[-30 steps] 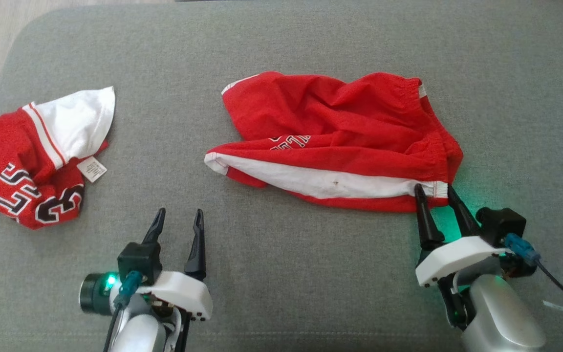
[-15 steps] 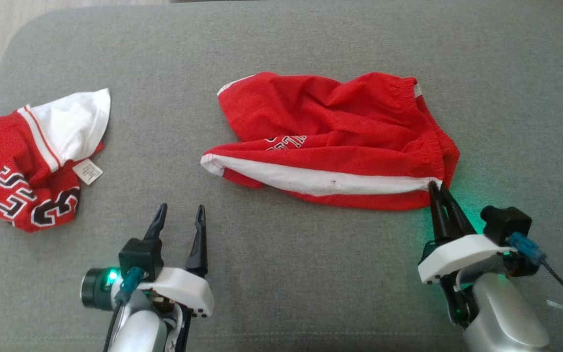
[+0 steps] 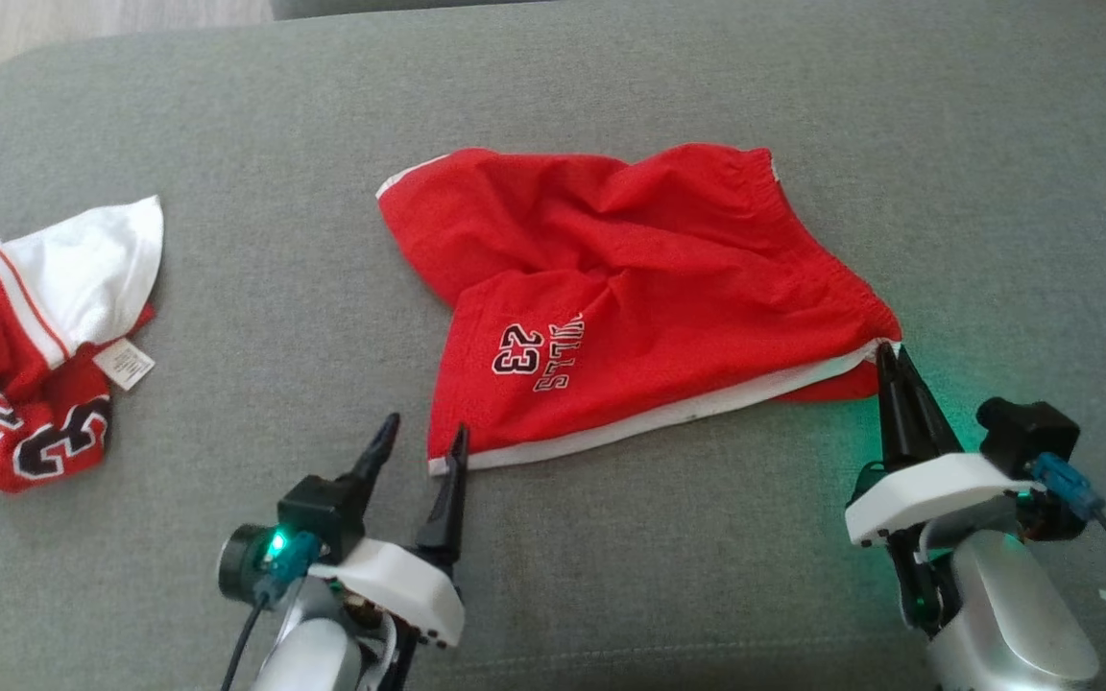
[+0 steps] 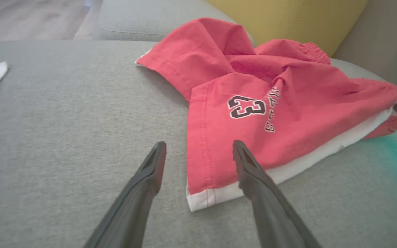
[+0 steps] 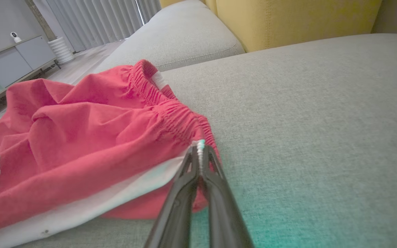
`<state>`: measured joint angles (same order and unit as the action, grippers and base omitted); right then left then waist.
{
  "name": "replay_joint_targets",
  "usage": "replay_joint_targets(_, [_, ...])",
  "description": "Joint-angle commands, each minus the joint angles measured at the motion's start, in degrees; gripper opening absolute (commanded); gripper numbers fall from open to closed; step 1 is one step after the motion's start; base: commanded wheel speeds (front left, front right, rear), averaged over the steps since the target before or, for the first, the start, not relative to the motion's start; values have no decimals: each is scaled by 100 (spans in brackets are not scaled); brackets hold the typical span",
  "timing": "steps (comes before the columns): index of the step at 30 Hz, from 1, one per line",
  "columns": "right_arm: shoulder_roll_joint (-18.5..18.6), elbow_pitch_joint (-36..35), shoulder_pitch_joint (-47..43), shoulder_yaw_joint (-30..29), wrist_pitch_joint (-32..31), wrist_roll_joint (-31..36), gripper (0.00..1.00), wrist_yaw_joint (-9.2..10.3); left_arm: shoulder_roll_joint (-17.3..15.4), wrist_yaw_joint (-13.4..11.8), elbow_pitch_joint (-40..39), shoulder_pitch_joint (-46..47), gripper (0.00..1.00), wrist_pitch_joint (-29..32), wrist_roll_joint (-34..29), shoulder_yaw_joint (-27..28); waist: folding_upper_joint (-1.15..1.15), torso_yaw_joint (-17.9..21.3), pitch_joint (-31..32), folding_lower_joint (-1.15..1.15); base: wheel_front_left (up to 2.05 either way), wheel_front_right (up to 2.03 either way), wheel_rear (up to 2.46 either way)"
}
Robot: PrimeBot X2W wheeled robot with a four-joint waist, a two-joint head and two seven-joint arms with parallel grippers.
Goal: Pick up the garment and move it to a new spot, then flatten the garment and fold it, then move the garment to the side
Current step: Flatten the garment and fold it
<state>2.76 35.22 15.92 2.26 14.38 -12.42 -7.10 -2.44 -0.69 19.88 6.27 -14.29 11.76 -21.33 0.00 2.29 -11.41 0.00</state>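
Observation:
Red shorts [image 3: 630,288] with a white side stripe and a "23" print lie crumpled on the grey couch cushion [image 3: 611,96]. My right gripper [image 3: 891,353] is shut on the waistband corner of the shorts [image 5: 122,134], pinching the white stripe's end between its fingertips [image 5: 200,151]. My left gripper [image 3: 423,432] is open, its fingers straddling the leg hem corner of the shorts [image 4: 240,137], with one finger [image 4: 253,172] lying over the cloth and the other [image 4: 146,179] on bare cushion.
A second red and white garment [image 3: 25,355], a jersey with black numbers and a tag, lies bunched at the left edge. A yellow cushion [image 5: 288,17] stands behind the couch seat. Wooden floor [image 3: 83,14] shows past the far left corner.
The right gripper shut on the waistband corner. The near leg flipped over, showing the "23" print. The left gripper moved right up to the hem corner. The camera shifted right.

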Motion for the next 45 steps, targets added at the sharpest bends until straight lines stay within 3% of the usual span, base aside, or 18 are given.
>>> replay_joint_targets(1, [11, -189, 76, 105, 62, 54, 0, -39, -43, 36, -144, 242, 100, -71, 36, 138, 0, 24, -6, 0, 0, 0, 0])
replay_joint_targets(9, [11, -175, 67, 99, 62, -5, 0, -39, -43, 352, -47, 72, 100, -71, 259, -171, 0, 19, 65, 0, 0, 0, 0])
replay_joint_targets(35, [11, -321, 145, 226, 62, -21, 0, -39, -43, 354, 555, 225, 100, -71, 668, -97, 0, 169, -131, 0, 0, 0, 0])
replay_joint_targets(36, [11, -329, 148, 223, 62, -23, 0, -39, -43, 356, 548, 230, 83, -71, 660, -98, 0, 168, -144, 0, 0, 0, 0])
replay_joint_targets(37, [11, -333, 150, 219, 62, -24, 0, -39, -43, 359, 542, 233, 48, -71, 652, -98, 0, 164, -152, 0, 0, 0, 0])
replay_joint_targets(38, [11, -333, 150, 219, 62, -24, 0, -39, -43, 359, 542, 233, 48, -71, 652, -98, 0, 164, -152, 0, 0, 0, 0])
replay_joint_targets(40, [11, -336, 154, 208, 62, -23, 0, -39, -43, 365, 532, 238, 0, -71, 628, -101, 0, 152, -160, 0, 0, 0, 0])
replay_joint_targets(45, [11, -341, 176, 205, 62, -36, 0, -39, -43, 396, 500, 267, 0, -71, 548, -81, 0, 102, -155, 0, 0, 0, 0])
